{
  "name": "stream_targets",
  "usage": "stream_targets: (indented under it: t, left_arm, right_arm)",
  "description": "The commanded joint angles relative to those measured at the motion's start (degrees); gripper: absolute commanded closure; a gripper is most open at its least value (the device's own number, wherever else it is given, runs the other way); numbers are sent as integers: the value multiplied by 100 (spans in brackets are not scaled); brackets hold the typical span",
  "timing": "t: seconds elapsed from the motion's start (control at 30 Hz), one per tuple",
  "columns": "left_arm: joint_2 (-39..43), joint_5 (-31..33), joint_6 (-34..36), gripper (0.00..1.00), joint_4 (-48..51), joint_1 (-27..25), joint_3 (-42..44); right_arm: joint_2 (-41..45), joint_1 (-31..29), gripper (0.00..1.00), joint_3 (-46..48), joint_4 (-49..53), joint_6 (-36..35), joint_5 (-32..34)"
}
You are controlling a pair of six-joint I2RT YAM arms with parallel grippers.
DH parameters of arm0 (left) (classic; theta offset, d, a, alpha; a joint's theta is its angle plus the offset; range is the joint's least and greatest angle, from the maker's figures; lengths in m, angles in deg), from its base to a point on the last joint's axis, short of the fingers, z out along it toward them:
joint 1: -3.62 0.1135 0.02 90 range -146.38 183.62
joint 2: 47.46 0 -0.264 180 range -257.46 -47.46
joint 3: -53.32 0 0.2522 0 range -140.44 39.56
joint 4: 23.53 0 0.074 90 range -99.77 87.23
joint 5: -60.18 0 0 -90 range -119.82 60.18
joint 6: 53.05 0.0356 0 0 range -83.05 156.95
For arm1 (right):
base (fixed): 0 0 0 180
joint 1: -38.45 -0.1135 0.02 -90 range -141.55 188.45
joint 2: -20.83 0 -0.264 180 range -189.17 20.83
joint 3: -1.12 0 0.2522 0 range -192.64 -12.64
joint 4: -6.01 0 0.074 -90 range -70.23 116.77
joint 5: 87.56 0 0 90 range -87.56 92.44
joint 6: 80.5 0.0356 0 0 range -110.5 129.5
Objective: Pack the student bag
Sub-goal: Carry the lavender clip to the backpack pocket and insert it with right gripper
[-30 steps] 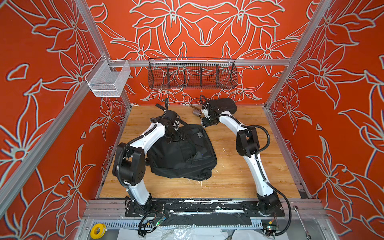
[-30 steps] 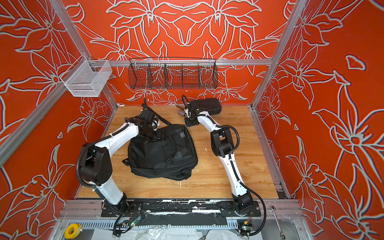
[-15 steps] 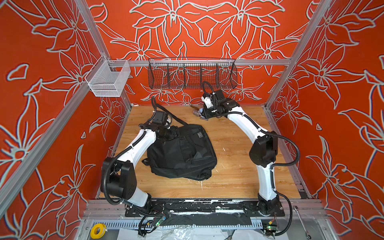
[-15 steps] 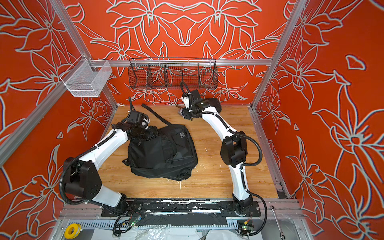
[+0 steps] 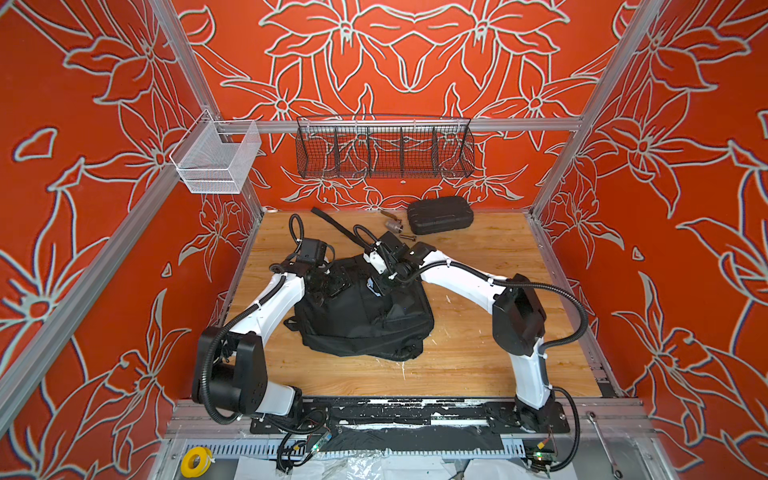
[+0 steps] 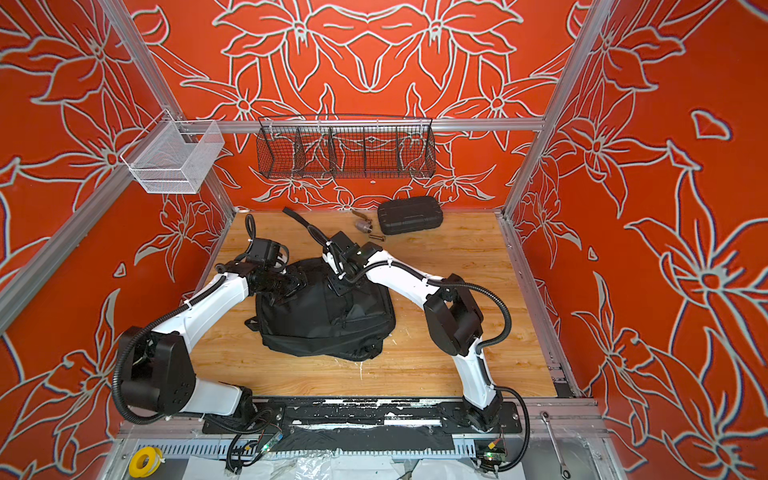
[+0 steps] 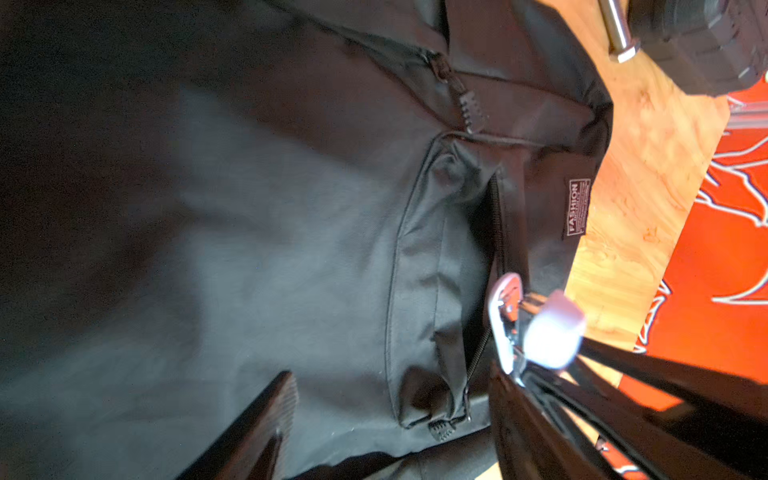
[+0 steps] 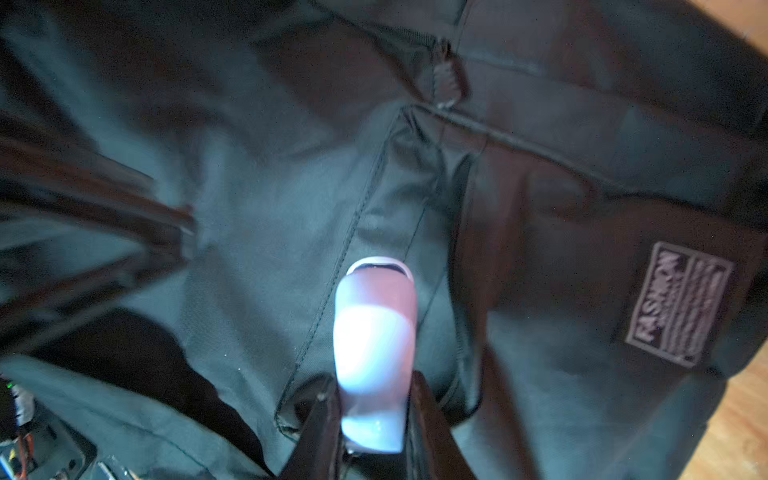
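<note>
Swinging in from the case [image 5: 439,215] at the back, our right claw [image 8: 374,395] is now hanging over the bag [image 5: 365,320], pinching a pale object [image 8: 374,324] we are failing to identify. We are reading "FASHION" on the label [image 8: 681,307]; its smaller print is blurring out. Our left claw [image 5: 334,284] is standing wide over the bag, which is lying mid-tabletop [image 5: 478,353]. In both top views, black fabric is swallowing both claws' tips.

Both arms reach in toward the middle, elbows bent outward, wrists tipped down. Left claw [image 5: 334,284] has its jaws spread wide with nothing between them. Right claw [image 8: 372,388] is pinched on a small white object [image 8: 374,332].
</note>
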Motion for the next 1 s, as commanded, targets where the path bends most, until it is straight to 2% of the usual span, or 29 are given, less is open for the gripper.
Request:
stream_targets:
  t: [0.0, 0.23, 0.43, 0.53, 0.6, 0.73, 0.87, 0.97]
  left_arm:
    - [190, 201, -104, 27, 252, 81, 79]
    - [214, 11, -79, 26, 248, 81, 205]
    - [-155, -370, -108, 27, -70, 19, 488]
    - [-534, -424, -54, 27, -282, -212, 485]
    - [-870, -423, 7, 27, -337, -408, 316]
    - [-1491, -447, 40, 28, -424, -711, -99]
    - [-1817, -371, 71, 31, -421, -850, -308]
    - [-1825, -417, -6, 31, -614, -851, -207]
  right_arm:
    - [-14, -120, 80, 155, -65, 375, 644]
    - [-419, -360, 78, 11, -79, 609, 1510]
    - [-456, -384, 74, 177, -203, 901, 1799]
    - [-401, -390, 64, 147, -178, 920, 1840]
    - [-191, -391, 51, 252, -316, 808, 1716]
    - [215, -376, 37, 571, -631, 756, 1876]
    - [222, -258, 35, 582, -182, 822, 2079]
    - [484, -149, 36, 1016, -345, 998, 2083]
